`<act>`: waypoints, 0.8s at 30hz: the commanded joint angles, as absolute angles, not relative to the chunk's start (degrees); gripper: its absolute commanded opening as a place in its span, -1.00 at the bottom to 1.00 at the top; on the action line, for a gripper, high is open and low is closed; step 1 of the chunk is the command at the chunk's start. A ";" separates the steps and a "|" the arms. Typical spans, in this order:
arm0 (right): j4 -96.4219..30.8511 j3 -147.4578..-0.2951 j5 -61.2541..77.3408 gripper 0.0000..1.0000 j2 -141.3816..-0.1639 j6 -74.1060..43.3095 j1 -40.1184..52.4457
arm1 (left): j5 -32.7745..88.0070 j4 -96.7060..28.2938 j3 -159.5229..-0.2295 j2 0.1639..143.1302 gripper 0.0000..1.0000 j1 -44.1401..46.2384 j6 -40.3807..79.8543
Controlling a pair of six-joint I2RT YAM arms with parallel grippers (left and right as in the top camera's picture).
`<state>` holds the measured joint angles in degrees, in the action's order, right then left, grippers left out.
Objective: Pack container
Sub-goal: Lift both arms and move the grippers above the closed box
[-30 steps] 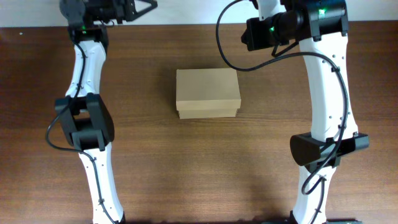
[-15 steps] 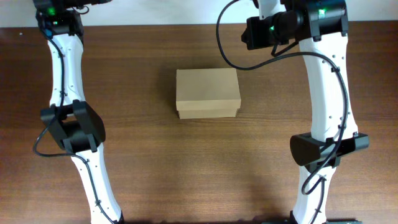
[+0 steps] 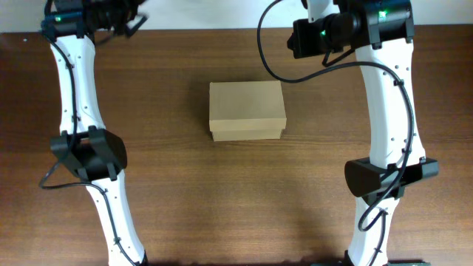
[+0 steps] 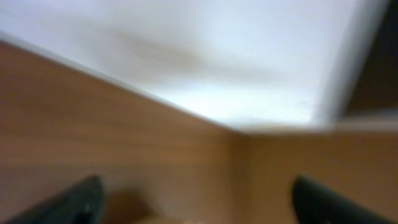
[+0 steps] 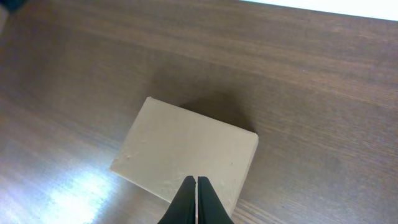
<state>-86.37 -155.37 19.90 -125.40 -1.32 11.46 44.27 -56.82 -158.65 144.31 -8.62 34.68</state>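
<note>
Working from the near side, the container (image 3: 247,109) is found at the middle of the counter (image 3: 236,207), between the two arms and touched by neither. Its lid is shut. Its long axis is laid left to right, and a narrow lip seen along the near face suggests that the flap opens from that side, with the hinge at the far edge. It is judged light and fairly stiff, though thin cardboard can be dented by a hard pinch and its smooth faces may slip. The near lip is best taken for lifting the flap, and the short ends for shifting the box. Farther off, on the far right, the right gripper (image 5: 196,190) is pointed toward the container, jaws pressed together on nothing. At the far left corner, the left gripper (image 4: 199,205) is spread wide and holds nothing, well apart from the container.
</note>
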 commanded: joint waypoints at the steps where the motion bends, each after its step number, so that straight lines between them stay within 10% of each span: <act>1: -86.15 -155.98 17.47 -0.92 -123.68 -1.56 11.92 | 21.80 -63.16 -164.81 141.03 1.00 -5.67 10.74; 9: -89.80 -155.98 9.37 -0.93 -123.33 -1.52 11.92 | -0.73 -81.14 -168.92 137.03 1.00 2.76 -2.28; 23: -95.98 -155.96 6.76 -0.92 -122.08 -1.96 12.01 | 5.48 -86.70 -168.90 121.56 1.00 10.76 -2.66; 24: -96.09 -155.96 6.79 -0.92 -121.73 -1.98 12.08 | 5.28 -86.96 -168.90 120.11 0.65 10.72 -2.72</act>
<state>-95.88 -155.37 8.34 -125.05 -1.48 11.46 3.86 -86.43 -167.59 124.77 11.07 -1.26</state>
